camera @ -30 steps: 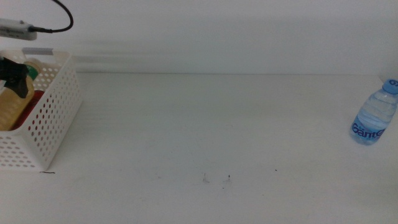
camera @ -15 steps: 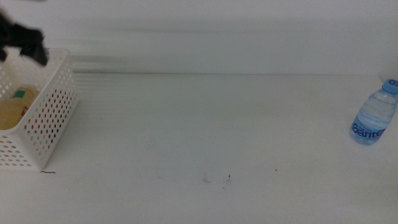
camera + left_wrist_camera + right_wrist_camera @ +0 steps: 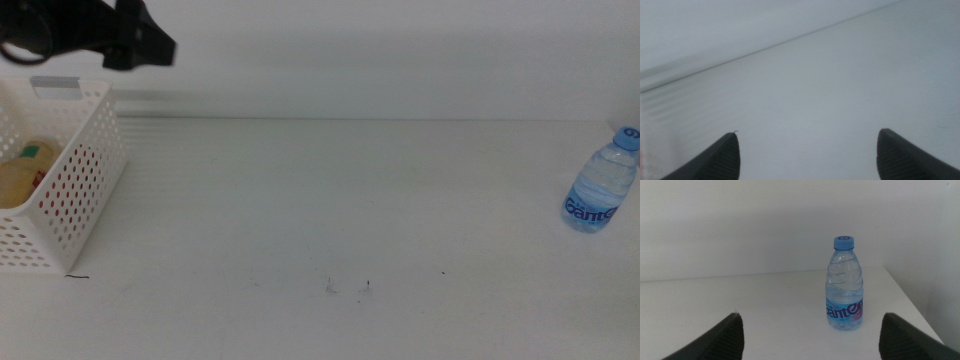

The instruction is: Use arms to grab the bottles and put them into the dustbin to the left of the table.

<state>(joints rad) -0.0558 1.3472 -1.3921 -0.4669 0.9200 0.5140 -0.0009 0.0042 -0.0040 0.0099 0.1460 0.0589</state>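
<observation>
A clear water bottle [image 3: 601, 188] with a blue cap and label stands upright at the table's far right edge. In the right wrist view the same bottle [image 3: 844, 285] stands ahead of my open right gripper [image 3: 810, 332], apart from its jaws. The white perforated dustbin [image 3: 78, 180] sits at the left; a yellow-drink bottle [image 3: 22, 175] lies inside it, and something red shows through the holes. My left gripper [image 3: 135, 42] hangs high above the dustbin's back right corner. Its jaws stand wide apart and hold nothing in the left wrist view [image 3: 807, 155].
The white table [image 3: 330, 200] stretches between dustbin and water bottle, with a few small dark specks [image 3: 365, 288] near the front. The right arm itself does not show in the middle view.
The left gripper rose out of the dustbin and swung right, leaving the yellow-drink bottle lying inside. The water bottle has not moved.
</observation>
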